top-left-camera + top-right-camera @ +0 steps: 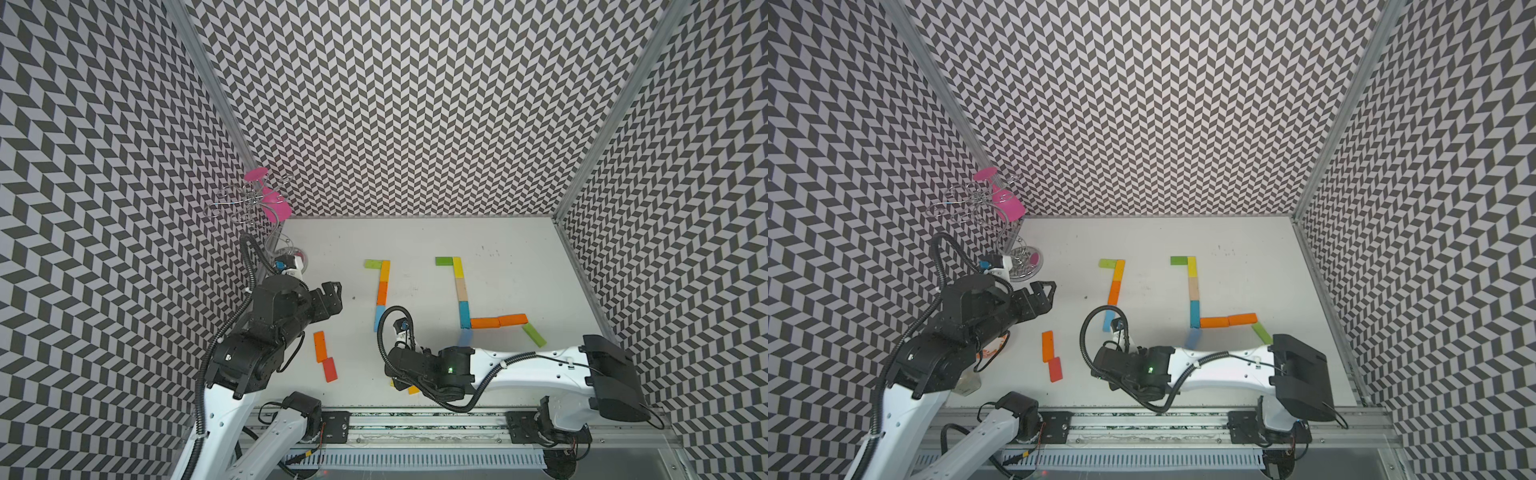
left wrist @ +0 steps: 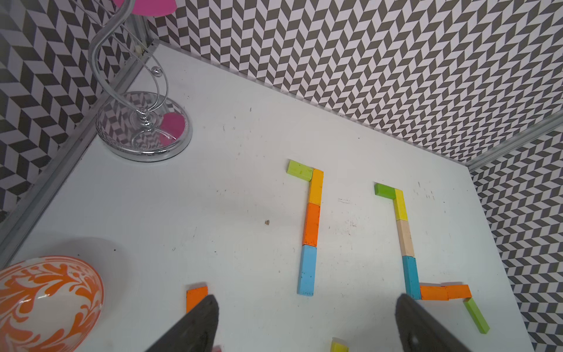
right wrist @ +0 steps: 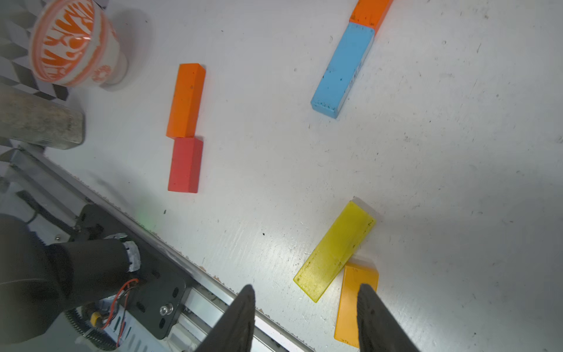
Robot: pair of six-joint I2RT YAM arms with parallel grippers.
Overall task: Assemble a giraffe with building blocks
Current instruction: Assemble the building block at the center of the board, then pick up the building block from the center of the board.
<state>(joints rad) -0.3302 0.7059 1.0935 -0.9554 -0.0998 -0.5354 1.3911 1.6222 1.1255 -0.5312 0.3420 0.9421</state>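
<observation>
**Both tools spread over a scuffed white bench**

The left tool (image 2: 306, 300) hangs above the bench (image 2: 213, 189) with its jaws wide apart and nothing between them. The right tool (image 3: 306, 288) sits low by the front edge. Its jaws are parted too and grip nothing, and one finger overlaps an amber block (image 3: 350, 304) lying flat. A yellow block (image 3: 335, 251) touches that block's end at an angle.

Farther out, toward the left arm, an orange block (image 3: 185, 100) and a red block (image 3: 185, 164) lie end to end. Beyond them, mid-bench, the other building blocks lie flat in two rows. The short row (image 1: 382, 293) runs green, amber, orange, light blue. The long row (image 1: 461, 289) runs green, yellow, tan, blue. Two orange pieces branch sideways from its near end, and a green one slants off those.

The surface is white, flecked with dark specks and faint scuffs. An orange-patterned bowl (image 2: 45, 301) stands at the left side, and a chrome wire stand (image 2: 143, 128) with pink parts fills the far left corner. Three walls (image 1: 415, 104) papered in grey-and-white chevrons close the space, with metal posts at the corners. A metal rail (image 1: 415, 419) along the front carries the arm bases.
</observation>
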